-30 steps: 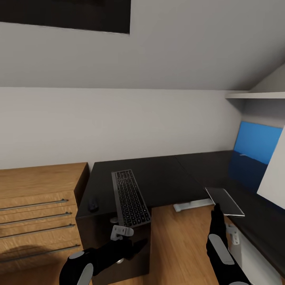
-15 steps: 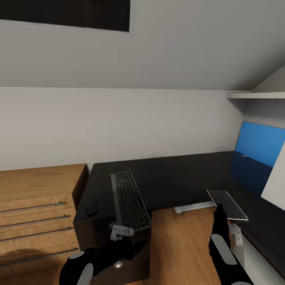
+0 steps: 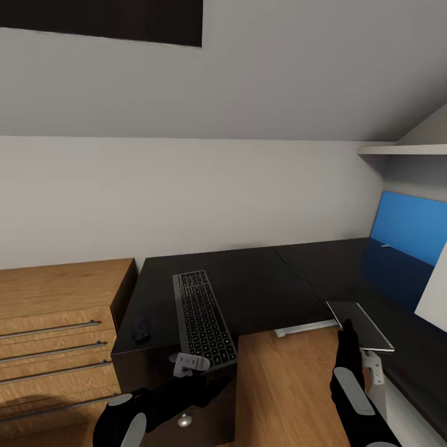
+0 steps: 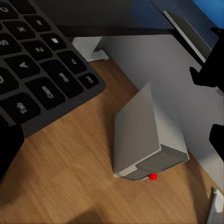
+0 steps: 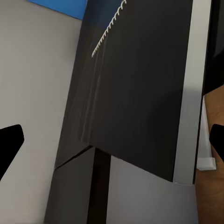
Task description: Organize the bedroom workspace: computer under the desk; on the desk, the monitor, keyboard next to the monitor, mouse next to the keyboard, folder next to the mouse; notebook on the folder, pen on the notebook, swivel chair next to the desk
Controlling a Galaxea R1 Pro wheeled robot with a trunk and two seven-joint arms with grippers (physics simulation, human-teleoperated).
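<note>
The glossy black desk (image 3: 261, 282) fills the corner. On its left wing the keyboard (image 3: 202, 316) lies lengthwise, overhanging the front edge, with the mouse (image 3: 141, 334) to its left. The dark-grey notebook (image 3: 360, 326) rests at the inner edge of the right wing. My left gripper (image 3: 189, 366) hangs open just below the keyboard's (image 4: 32, 70) near end; its wrist view looks down on the computer (image 4: 149, 140) on the wood floor. Beside the notebook's near edge, my right gripper (image 3: 347, 332) is open, and the notebook (image 5: 140, 102) sits close in front of it.
A light-wood drawer chest (image 3: 59, 323) adjoins the desk on the left. A blue wall panel (image 3: 410, 226) and a white shelf (image 3: 403, 149) are at the right, with a pale slanted panel (image 3: 434, 285) at the frame edge. Wood floor (image 3: 279, 391) lies between the desk wings.
The whole head view has shifted slightly, so the camera moved. The pale panel at the right has slid further out of frame. My left arm keeps the same pose; my right arm has shifted slightly to the right.
</note>
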